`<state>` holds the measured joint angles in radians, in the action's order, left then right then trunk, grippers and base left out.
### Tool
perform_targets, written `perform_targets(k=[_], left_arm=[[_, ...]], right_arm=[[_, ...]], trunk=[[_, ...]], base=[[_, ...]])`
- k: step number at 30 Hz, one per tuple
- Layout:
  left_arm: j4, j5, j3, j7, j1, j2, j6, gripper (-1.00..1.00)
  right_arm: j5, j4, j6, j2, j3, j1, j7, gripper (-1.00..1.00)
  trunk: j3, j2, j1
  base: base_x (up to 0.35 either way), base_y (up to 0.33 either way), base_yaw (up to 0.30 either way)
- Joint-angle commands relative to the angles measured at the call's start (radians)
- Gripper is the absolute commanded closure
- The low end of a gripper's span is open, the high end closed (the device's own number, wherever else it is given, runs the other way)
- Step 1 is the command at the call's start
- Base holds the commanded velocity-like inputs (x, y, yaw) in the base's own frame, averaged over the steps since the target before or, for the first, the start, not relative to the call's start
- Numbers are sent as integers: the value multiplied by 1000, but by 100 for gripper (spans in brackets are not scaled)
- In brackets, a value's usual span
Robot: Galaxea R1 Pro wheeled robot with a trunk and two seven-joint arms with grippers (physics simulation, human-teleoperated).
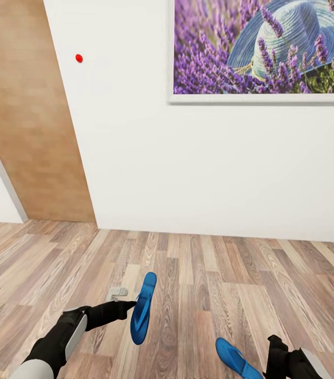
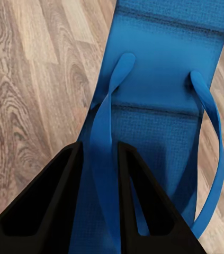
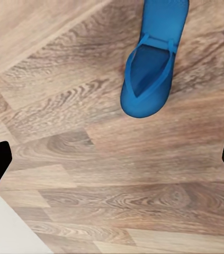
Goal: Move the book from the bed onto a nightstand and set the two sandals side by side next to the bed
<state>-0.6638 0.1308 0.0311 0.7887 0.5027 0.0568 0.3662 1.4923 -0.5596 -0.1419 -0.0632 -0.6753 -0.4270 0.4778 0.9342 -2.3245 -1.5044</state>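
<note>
My left gripper (image 1: 130, 305) is shut on the strap of one bright blue sandal (image 1: 143, 308) and holds it up above the wood floor. In the left wrist view the black fingers (image 2: 64, 185) pinch that sandal's strap (image 2: 104, 132), with the sole (image 2: 164, 79) behind. The second sandal (image 1: 235, 359) lies on the floor by my right gripper (image 1: 275, 348). In the right wrist view that gripper (image 3: 114, 161) is open wide, empty, and apart from the sandal (image 3: 149, 79) ahead of it. The book, the bed and the nightstands are out of view.
A white wall (image 1: 198, 168) stands close in front, with a framed lavender picture (image 1: 261, 47) and a small red dot (image 1: 79, 58) on it. A light wooden door panel (image 1: 30, 116) is at the left. Wood-plank floor (image 1: 272, 284) stretches between me and the wall.
</note>
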Motion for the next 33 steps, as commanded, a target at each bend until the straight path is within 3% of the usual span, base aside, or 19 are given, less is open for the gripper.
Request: perform_targets(k=[1,25,33], left_arm=[[0,6,1,-2,0,0,7,100],[0,6,1,-2,0,-6,7,100],[0,6,2,-2,0,-6,7,100]], right_arm=[[2,-2,-5,0,-4,-1,5,-100],[2,-2,-5,2,-4,0,5,-100],[2,-2,-4,2,-4,-1,5,-100]], trunk=[[4,-8,-4],[79,-175,-96],[110,-177,-99]], base=[[0,0,0],[0,0,0],[0,0,0]])
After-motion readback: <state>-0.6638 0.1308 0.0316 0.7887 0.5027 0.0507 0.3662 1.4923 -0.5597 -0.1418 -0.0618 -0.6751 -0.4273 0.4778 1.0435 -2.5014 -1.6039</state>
